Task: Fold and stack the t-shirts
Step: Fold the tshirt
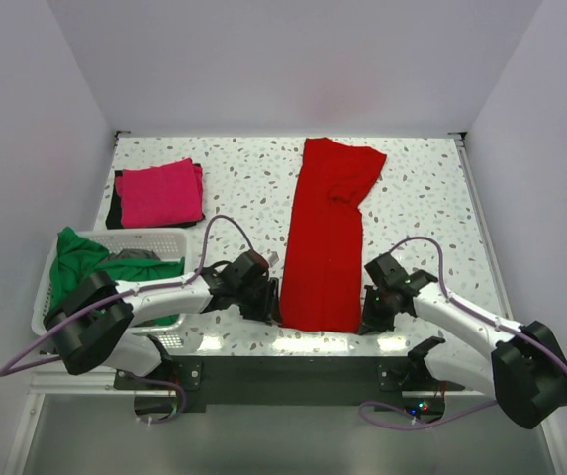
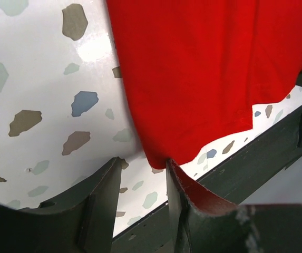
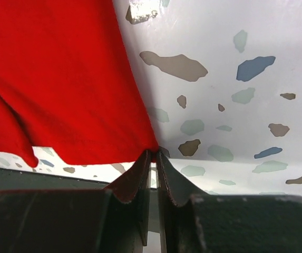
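- Speckled bench top (image 1: pixel 234 188) is crossed mid-width, far edge to near edge, by the red t-shirt (image 1: pixel 325 237), laid as a long strip.
- Its near right corner is clamped by the right gripper (image 3: pixel 152 154).
- The left gripper (image 2: pixel 140 163) is held apart at the near left corner.
- The pink t-shirt (image 1: pixel 159 193) is folded by the far left corner.
- The green t-shirt (image 1: pixel 77 259) is draped in a basket (image 1: pixel 154 240) at the left edge.

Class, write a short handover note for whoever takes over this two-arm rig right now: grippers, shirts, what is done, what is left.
Left gripper: open at the near left corner of the red t-shirt; the corner touches one finger.
Right gripper: shut on the near right corner.
The red t-shirt lies as a long narrow strip, centre.
Pink t-shirt: folded, far left.
Green t-shirt: bunched in the white basket.
Done: pink folded, red narrowed.
Left: fold red across, fold green, stack all three.
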Tool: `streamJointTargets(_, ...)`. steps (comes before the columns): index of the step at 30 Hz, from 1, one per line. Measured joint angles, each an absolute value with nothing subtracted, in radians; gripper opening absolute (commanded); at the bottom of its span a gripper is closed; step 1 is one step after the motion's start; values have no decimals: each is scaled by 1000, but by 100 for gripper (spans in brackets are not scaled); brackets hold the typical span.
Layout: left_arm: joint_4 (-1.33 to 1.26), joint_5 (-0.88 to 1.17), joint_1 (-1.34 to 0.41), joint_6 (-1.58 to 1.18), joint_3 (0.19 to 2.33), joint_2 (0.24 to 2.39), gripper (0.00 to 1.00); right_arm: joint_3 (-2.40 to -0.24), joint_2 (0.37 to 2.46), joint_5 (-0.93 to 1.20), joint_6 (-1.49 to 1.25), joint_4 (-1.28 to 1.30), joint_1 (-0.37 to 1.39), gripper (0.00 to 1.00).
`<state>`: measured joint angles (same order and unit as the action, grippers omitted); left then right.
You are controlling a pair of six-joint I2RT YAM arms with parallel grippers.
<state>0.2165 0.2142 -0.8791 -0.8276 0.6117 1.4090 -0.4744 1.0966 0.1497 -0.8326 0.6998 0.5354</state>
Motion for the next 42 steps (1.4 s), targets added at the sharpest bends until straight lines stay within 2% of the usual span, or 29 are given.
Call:
streamJointTargets(5, 199, 222, -879, -828, 612, 1411, 36, -466, 1086, 150, -844, 701, 540, 10)
streamJointTargets(16, 195, 213, -879, -828, 612, 1360, 39, -464, 1052, 149, -858, 720, 548, 9)
streamJointTargets(25, 171, 238, -878, -828, 624, 1456, 38, -464, 1051, 149, -861, 737, 550, 8)
streamJointTargets(31, 153, 263, -877, -828, 636, 1491, 25, -464, 1051, 150, -866, 741, 551, 6)
streamJointTargets(37, 143, 282, -877, -827, 634, 1505, 1, -464, 1032, 156, -883, 751, 558, 1)
streamJointTargets(42, 146, 287, -877, -827, 632, 1505, 0, -463, 1027, 179, -899, 750, 568, 0)
